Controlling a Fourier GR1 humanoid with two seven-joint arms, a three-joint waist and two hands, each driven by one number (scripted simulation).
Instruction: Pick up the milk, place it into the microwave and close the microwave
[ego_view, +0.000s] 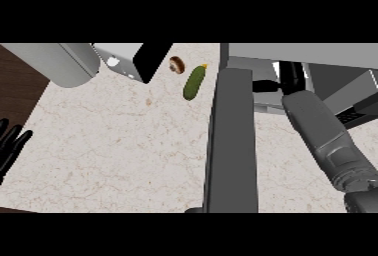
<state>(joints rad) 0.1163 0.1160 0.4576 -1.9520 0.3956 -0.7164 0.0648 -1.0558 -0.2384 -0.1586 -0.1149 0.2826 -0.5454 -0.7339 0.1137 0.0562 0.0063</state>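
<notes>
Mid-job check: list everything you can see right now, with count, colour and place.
Counter: one, pale marbled, across the view.
Microwave: one, grey, upper right, open.
Microwave door: one, dark grey, swung out at centre.
Cucumber: one, green, on the counter left of the door.
Mushroom: one, brown, beside the cucumber, top centre.
Toaster: one, silver and black, top left of centre.
Cylinder: one, grey, top left.
Milk: not visible.
Left hand: black, resting open at the left edge.
Right forearm: grey, reaching into the microwave; the hand itself is black.

My one view, from my head, facing steeply down onto the counter (111, 145), close over it, my right forearm (325, 135) entering from the lower edge, open microwave door (232, 145) edge-on at centre
</notes>
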